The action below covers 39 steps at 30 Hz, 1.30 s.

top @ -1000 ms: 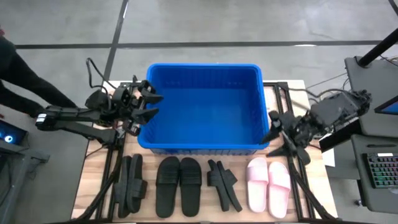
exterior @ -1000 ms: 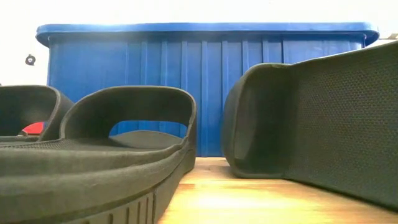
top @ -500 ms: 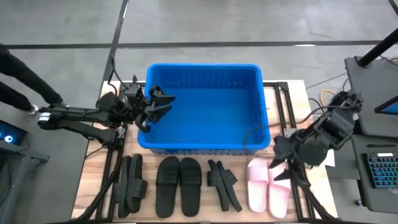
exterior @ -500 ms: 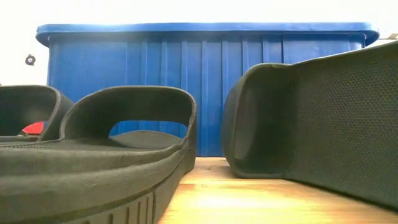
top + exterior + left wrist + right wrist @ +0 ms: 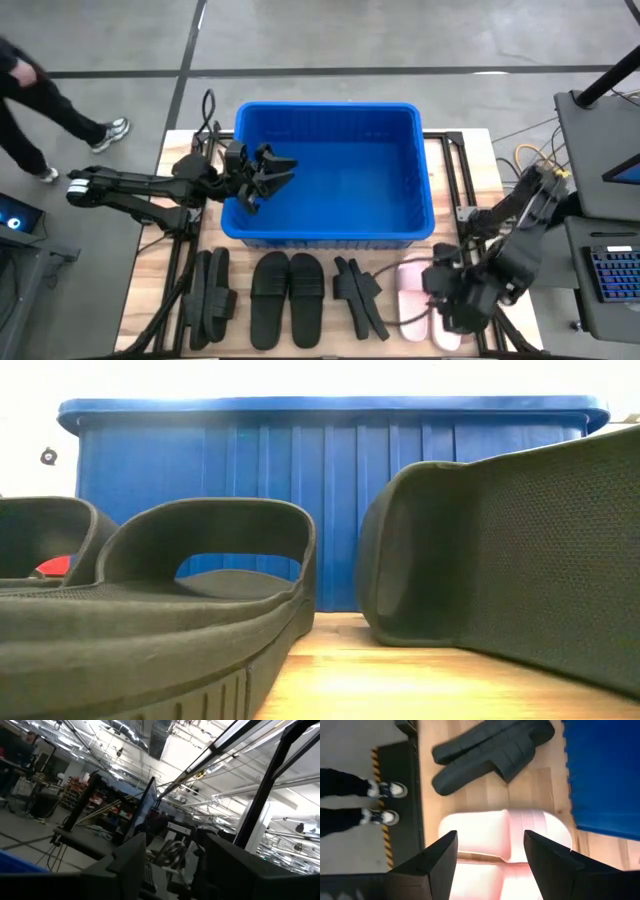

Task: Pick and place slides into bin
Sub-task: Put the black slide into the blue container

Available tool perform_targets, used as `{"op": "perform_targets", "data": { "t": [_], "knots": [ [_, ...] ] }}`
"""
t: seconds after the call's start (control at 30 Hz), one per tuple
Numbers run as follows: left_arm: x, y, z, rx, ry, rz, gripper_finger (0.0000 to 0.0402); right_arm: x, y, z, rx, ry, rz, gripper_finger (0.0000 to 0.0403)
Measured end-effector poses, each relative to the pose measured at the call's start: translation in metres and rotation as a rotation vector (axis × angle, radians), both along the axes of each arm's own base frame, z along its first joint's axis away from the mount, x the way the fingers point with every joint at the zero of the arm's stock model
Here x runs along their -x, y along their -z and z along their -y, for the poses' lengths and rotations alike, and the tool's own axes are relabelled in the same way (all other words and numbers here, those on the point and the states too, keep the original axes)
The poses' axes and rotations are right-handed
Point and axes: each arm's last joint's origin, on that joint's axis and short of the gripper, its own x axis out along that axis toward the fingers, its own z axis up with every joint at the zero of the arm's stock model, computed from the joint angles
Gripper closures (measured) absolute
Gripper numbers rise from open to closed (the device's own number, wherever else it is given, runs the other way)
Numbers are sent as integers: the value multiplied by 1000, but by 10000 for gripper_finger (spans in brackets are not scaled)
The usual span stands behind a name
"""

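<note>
The blue bin [image 5: 330, 170] stands at the table's far middle and fills the background of the low view [image 5: 330, 500]. Along the near edge lie three black pairs of slides [image 5: 210, 295] [image 5: 288, 297] [image 5: 360, 295] and the pale pink pair [image 5: 412, 288]. The pink pair lies flat, straps up [image 5: 500, 837]. My right gripper [image 5: 447, 300] [image 5: 492, 865] is open above the pink pair, pointing down, and touches nothing. My left gripper [image 5: 275, 172] [image 5: 175, 870] is open and empty, held over the bin's left part.
A person walks on the floor at the far left [image 5: 30, 100], and feet show past the table's near edge [image 5: 380, 802]. Two black slides stand close in front of the low camera [image 5: 150, 620] [image 5: 520, 560]. A keyboard and desk stand at the right [image 5: 610, 270].
My right gripper has gone from beside the bin's right wall toward the table's near edge and tipped down over the pink slides. My left gripper has gone toward the table's right, past the bin's left wall, and now hangs over the bin. The person at the left has walked on.
</note>
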Motion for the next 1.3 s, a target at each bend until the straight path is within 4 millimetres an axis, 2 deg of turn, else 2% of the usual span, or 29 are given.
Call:
{"op": "perform_targets", "data": {
  "t": [0.33,0.5,0.67,0.87,1.07,1.3],
  "knots": [
    [12,-8,0,-7,12,43,212,-28,58,-37,169,1,-138,184],
    [21,-14,1,-22,37,70,212,-37,86,-48,251,33,-210,183],
    [28,-19,2,-44,77,97,212,-42,105,-54,301,67,-252,183],
    [32,-21,4,-68,121,111,212,-44,100,-53,306,127,-180,183],
    [33,-21,5,-89,159,110,212,-52,78,-52,286,230,115,183],
    [33,-21,5,-90,162,107,212,-61,77,-60,249,179,209,183]
  ]
}}
